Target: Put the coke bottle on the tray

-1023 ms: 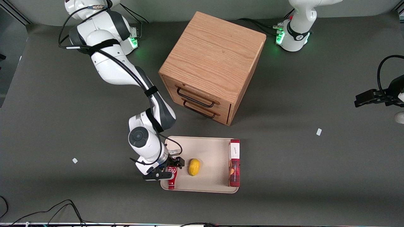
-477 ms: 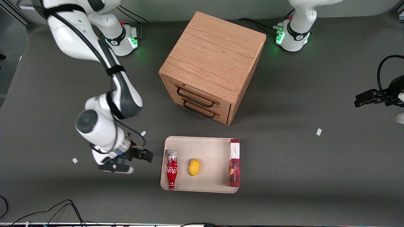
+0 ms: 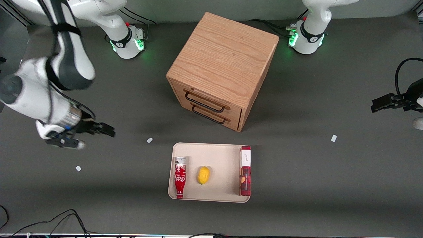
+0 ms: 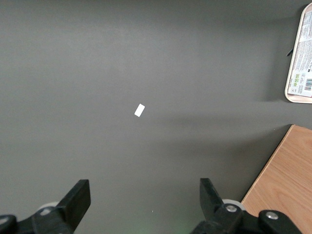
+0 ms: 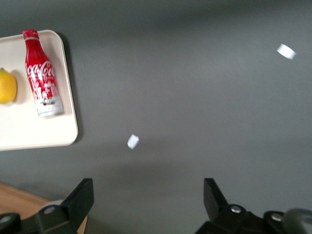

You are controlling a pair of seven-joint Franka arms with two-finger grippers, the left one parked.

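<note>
The whole dark grey table (image 3: 297, 172) is seen from high up in the front view. The shallow cream tray (image 3: 218, 152) (image 5: 29, 139) with the small red coke bottle (image 3: 179, 177) (image 5: 42, 73) is also seen from the right wrist view, looking down past the open black gripper (image 5: 148, 204) (image 3: 86, 132).

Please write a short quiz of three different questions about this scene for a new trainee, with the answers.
1. True or false: the coke bottle lies on the tray.
2. Which item lies between the bottle and the red box? A) lemon B) cup C) spoon
3. Fill in: the gripper is ____ and holds nothing, toward the working arm's end of the table.

Key: 1 true; 2 A, the lemon; 3 open.
</note>
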